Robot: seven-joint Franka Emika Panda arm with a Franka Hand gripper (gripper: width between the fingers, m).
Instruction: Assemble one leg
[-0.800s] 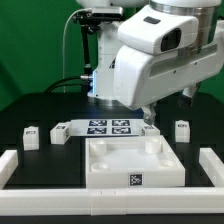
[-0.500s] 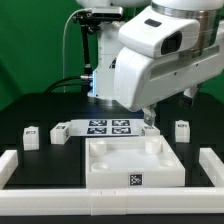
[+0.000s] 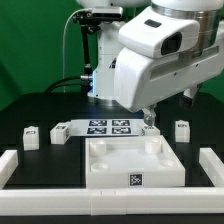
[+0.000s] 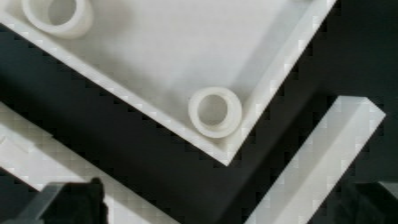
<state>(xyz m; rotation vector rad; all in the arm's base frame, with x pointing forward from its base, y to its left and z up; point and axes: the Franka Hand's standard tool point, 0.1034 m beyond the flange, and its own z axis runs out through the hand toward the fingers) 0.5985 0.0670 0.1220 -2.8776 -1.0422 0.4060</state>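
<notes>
In the exterior view four small white legs with tags stand on the black table: two on the left (image 3: pixel 31 136) (image 3: pixel 59 132), one under my gripper and one on the right (image 3: pixel 181 130). The large white square top (image 3: pixel 110 165) lies in front of them. My gripper (image 3: pixel 148 122) hangs well above the table, near the top's front right corner. In the wrist view my gripper (image 4: pixel 222 205) is open, with dark fingertips (image 4: pixel 64 205) far apart. The top's corner, with a round hole (image 4: pixel 217 108), lies just ahead. A white bar-shaped piece (image 4: pixel 334 150) lies between the jaws, untouched; I cannot tell what it is.
The marker board (image 3: pixel 105 127) lies flat behind the top. A low white wall (image 3: pixel 30 160) borders the table on the left, front (image 3: pixel 100 205) and right (image 3: pixel 212 165). The arm's big white body hangs over the back right.
</notes>
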